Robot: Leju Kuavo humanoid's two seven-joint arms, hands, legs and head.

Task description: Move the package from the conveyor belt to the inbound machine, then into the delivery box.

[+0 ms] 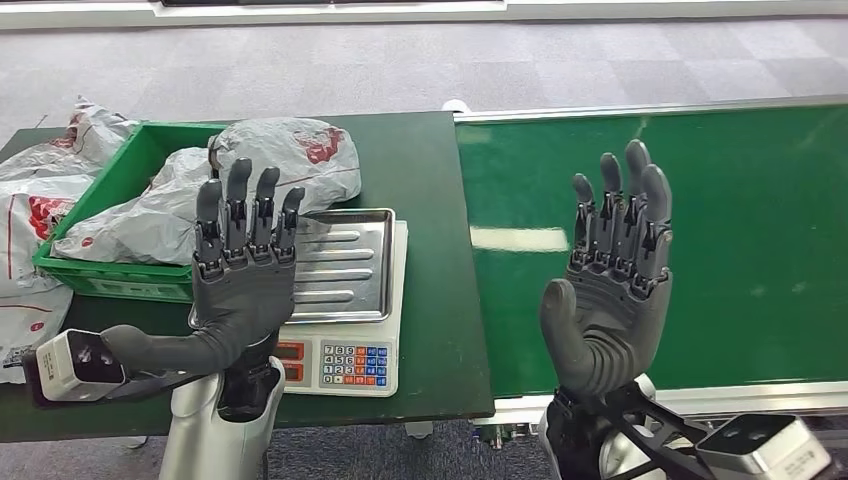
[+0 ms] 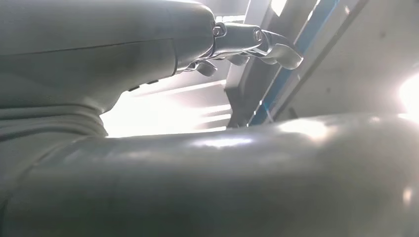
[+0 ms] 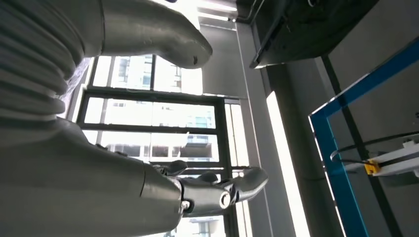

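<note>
While raised, left robot hand (image 1: 240, 262), right robot hand (image 1: 608, 290) seemingly empty

Dark green table (image 1: 425, 160); window (image 3: 153, 128); grey carpet floor (image 1: 300, 70).

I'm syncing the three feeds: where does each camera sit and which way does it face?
Head view: high on the body, looking down at both raised hands, left hand, right hand, scale and conveyor belt.
Left wrist view: behind the left hand, facing up into glare.
Right wrist view: behind the right hand, facing windows.
Both wrist views point upward.
</note>
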